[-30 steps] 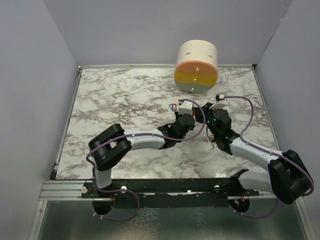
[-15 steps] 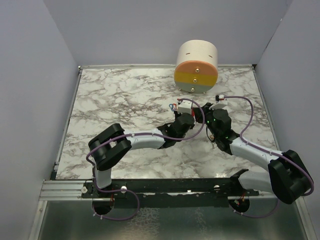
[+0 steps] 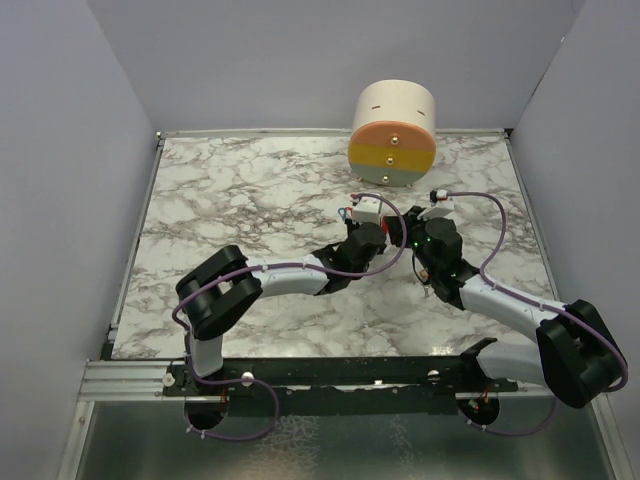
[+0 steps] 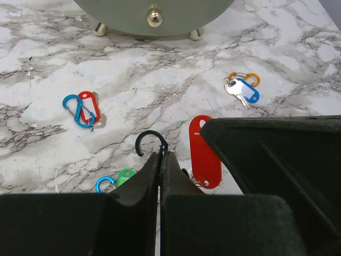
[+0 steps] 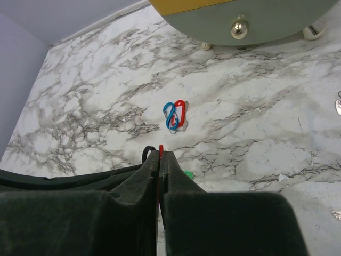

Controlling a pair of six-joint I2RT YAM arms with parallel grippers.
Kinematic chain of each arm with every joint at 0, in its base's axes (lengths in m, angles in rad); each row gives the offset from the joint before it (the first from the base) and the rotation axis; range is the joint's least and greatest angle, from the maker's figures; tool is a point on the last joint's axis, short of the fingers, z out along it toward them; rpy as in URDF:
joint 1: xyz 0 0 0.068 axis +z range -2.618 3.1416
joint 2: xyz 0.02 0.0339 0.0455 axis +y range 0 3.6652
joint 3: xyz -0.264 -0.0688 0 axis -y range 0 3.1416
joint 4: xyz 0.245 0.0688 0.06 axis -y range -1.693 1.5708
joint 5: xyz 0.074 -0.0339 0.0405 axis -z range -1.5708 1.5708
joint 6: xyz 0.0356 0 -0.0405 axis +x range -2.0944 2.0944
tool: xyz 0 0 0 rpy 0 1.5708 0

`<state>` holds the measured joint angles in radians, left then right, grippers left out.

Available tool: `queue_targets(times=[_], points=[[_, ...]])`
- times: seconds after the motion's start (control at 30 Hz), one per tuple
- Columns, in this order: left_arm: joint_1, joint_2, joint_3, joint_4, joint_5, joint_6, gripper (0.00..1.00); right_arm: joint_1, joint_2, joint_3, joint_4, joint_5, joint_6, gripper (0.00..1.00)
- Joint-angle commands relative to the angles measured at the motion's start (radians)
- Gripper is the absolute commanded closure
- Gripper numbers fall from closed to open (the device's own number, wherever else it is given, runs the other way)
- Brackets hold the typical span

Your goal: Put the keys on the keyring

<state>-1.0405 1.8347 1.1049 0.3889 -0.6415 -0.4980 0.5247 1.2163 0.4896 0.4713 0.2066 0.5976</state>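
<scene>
In the left wrist view my left gripper (image 4: 160,154) is shut on a black hook-shaped clip (image 4: 149,140), held well above the marble. Next to it on the right, my right gripper (image 5: 160,153) is shut on a long red plastic tag (image 4: 205,152); in the right wrist view only its thin red edge (image 5: 161,149) shows. A blue-headed metal key (image 4: 244,92) on an orange clip lies to the right. A red tag with a blue clip (image 4: 83,109) lies to the left. A green tag with a blue clip (image 4: 123,175) lies under my fingers. In the top view both grippers meet mid-table (image 3: 392,224).
A round cream drawer unit (image 3: 392,134) with orange, yellow and grey fronts stands at the back, just beyond the grippers; its brass knob (image 4: 154,16) shows in the left wrist view. Grey walls enclose the marble table (image 3: 230,200) on three sides.
My left wrist has shifted slightly forward. The right arm has stayed in place, and both grips are unchanged.
</scene>
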Motion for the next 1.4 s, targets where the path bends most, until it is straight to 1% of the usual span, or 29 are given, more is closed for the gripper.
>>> queue_targets(times=[0.0, 0.83, 0.87, 0.9, 0.93, 1.0, 1.03, 1.07, 1.13, 1.17, 1.37], points=[[0.009, -0.031, 0.002, 0.03, -0.021, 0.011, 1.0, 0.012, -0.025, 0.025, -0.004, -0.023, -0.008, 0.99], [0.046, -0.054, -0.006, 0.029, -0.01, -0.003, 1.0, 0.02, -0.018, 0.031, -0.007, -0.02, -0.012, 0.99], [0.046, -0.055, -0.007, 0.028, -0.008, -0.003, 0.98, 0.02, -0.019, 0.031, -0.007, -0.02, -0.012, 0.99], [0.047, -0.056, -0.008, 0.028, -0.005, -0.004, 0.93, 0.02, -0.019, 0.03, -0.007, -0.019, -0.012, 0.99], [0.049, -0.057, -0.009, 0.028, -0.002, -0.005, 0.85, 0.02, -0.018, 0.03, -0.007, -0.017, -0.012, 0.99], [0.052, -0.06, -0.01, 0.028, 0.0, -0.013, 0.56, 0.02, -0.018, 0.03, -0.008, -0.012, -0.01, 0.99], [0.054, -0.062, -0.012, 0.028, 0.0, -0.017, 0.45, 0.02, -0.019, 0.03, -0.007, -0.01, -0.01, 0.99], [0.056, -0.065, -0.015, 0.028, 0.0, -0.022, 0.39, 0.02, -0.02, 0.029, -0.009, -0.008, -0.01, 0.99], [0.061, -0.074, -0.021, 0.028, 0.0, -0.032, 0.33, 0.019, -0.021, 0.027, -0.009, -0.005, -0.01, 0.99], [0.064, -0.08, -0.026, 0.028, 0.001, -0.035, 0.31, 0.019, -0.022, 0.027, -0.008, -0.003, -0.01, 0.99], [0.08, -0.127, -0.064, 0.029, -0.009, -0.051, 0.3, 0.02, -0.025, 0.025, -0.01, -0.001, -0.012, 0.99]])
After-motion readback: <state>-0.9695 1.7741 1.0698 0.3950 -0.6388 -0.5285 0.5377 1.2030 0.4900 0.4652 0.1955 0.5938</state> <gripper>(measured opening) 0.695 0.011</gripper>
